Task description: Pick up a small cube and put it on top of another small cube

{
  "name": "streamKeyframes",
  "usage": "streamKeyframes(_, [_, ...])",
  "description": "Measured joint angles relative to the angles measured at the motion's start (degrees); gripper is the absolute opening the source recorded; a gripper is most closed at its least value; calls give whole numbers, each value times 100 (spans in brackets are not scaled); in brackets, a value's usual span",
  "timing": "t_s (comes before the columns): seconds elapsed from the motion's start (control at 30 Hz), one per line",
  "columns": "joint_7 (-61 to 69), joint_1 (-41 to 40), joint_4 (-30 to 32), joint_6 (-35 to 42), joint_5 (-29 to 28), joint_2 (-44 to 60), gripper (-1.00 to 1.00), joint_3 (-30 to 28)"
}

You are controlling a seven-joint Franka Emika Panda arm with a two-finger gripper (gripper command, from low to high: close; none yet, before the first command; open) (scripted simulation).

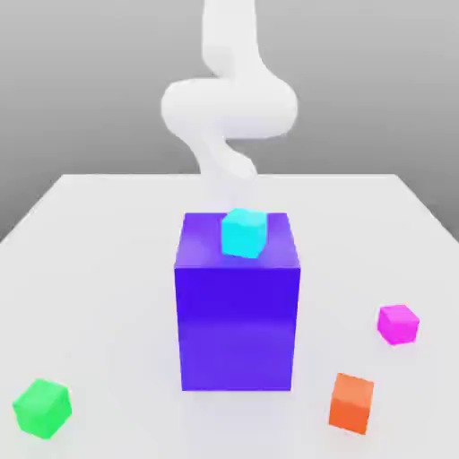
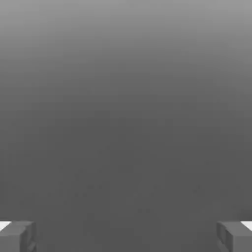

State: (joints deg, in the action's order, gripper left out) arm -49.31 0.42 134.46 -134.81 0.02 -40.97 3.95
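Big blue block (image 1: 237,314) blocks mid-table; cyan cube (image 1: 244,233) on top adds height. Clear lane betw. block & green cube (image 1: 43,409) nr table's (image 1: 116,296) front L corner; R side: orange (image 1: 351,403) & magenta cubes (image 1: 398,324) narrow it.

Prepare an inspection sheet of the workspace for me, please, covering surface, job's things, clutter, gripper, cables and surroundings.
Surface: pale, plain table; faint reflection below the blue block.
Job's things: small pink cube on the table, toward the exterior view's right; not stacked. Which cube is its partner, I cannot tell.
Clutter: large blue block in the middle; cyan cube seen against its top; green cube at the exterior view's left; orange cube near the pink one.
Gripper: open, nothing between its fingers.
Cables: nothing seen.
Surroundings: white arm behind the block; plain grey backdrop.
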Motion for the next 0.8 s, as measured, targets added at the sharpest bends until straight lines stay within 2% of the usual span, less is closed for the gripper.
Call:
streamKeyframes(0.33, [-1646,291,1129,-1308,-197,2101,0,1721])
streamKeyframes(0.6, [-3176,830,2005,-2313,-702,3799,0,2834])
streamKeyframes(0.7, [-3768,1225,2317,-2683,-935,4433,0,2945])
streamKeyframes(0.8, [-4325,1506,2311,-2985,-1524,4919,0,2623])
